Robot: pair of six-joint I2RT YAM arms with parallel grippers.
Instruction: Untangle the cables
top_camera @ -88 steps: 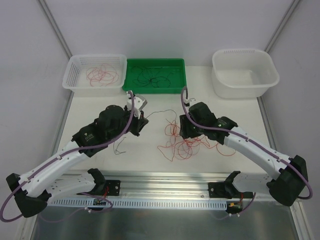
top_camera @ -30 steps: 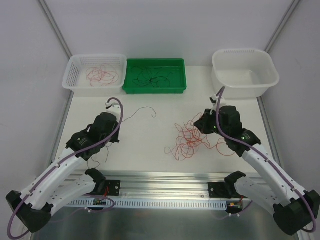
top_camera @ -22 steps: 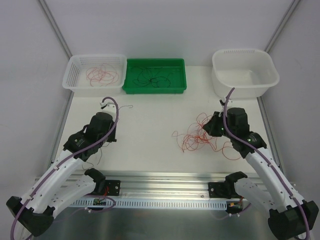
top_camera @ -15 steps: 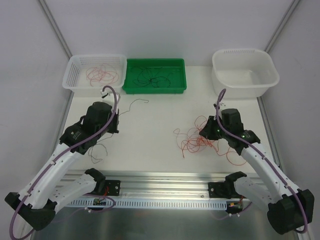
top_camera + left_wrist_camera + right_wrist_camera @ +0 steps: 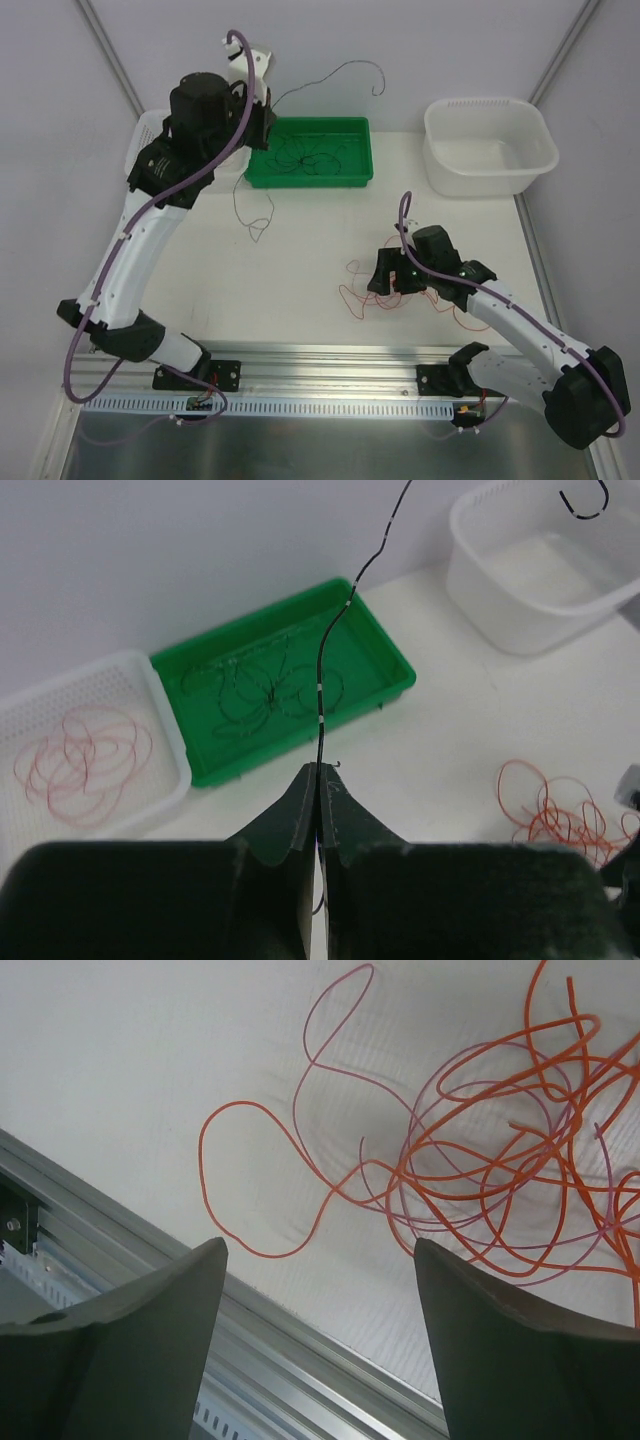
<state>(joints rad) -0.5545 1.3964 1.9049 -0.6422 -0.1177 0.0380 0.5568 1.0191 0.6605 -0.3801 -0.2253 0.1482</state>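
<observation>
while the left gripper (image 5: 318, 770) pinches one hair-thin black wire (image 5: 320, 680) high near the green plastic tray (image 5: 397, 663), the right gripper (image 5: 318, 1260) gapes over the orange-red wire tangle (image 5: 480, 1160) on the table (image 5: 300, 270); the sorting step probably needs lowering, then release.

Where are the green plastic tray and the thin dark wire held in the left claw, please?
Green plastic tray (image 5: 367, 150): top external view, right rim.
Thin dark wire (image 5: 319, 695): left wrist view, straight midsection.
</observation>
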